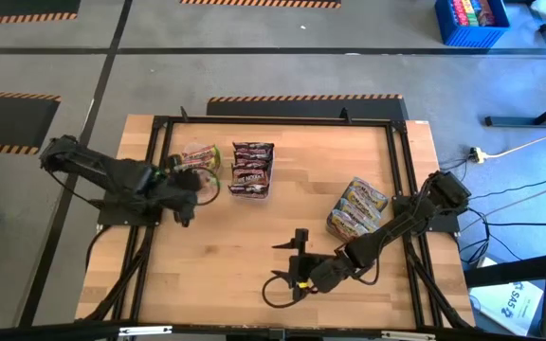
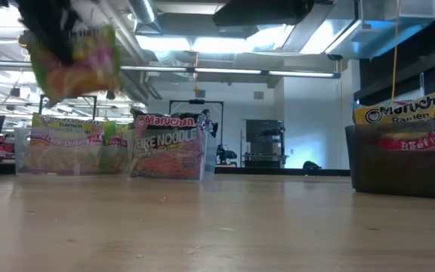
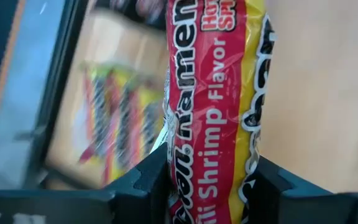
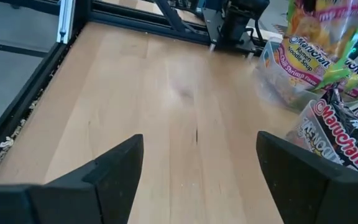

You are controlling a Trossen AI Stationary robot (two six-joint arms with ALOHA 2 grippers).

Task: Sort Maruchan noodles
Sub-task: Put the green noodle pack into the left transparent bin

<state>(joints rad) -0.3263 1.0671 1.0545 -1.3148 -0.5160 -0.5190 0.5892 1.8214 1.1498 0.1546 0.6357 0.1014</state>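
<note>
A yellow, pink and red Maruchan noodles packet (image 3: 216, 106) is lifted off the table in my left gripper (image 1: 190, 188), which is shut on it. In the low view the packet (image 2: 74, 57) hangs high at the left, above a clear bin (image 1: 200, 156) of yellow-pink packets. A second clear bin (image 1: 252, 169) beside it holds dark maroon packets. A third bin (image 1: 356, 208), at the right, holds yellow packets. My right gripper (image 1: 288, 258) stands open over bare wood near the table's front, with nothing between its fingers (image 4: 114, 168). My left gripper pinches the packet between its two fingers (image 3: 148, 180), on two opposite sides of its near end (image 3: 210, 186). The packet reaches straight out past the fingers along their line. It is lifted clear of the table and the bins.
A black frame rail (image 1: 159, 189) runs along the table's left side and another (image 1: 401, 189) along the right. Bare wood (image 1: 254, 246) lies between the bins and the front edge. Cables (image 1: 500, 204) lie on the floor to the right of the table.
</note>
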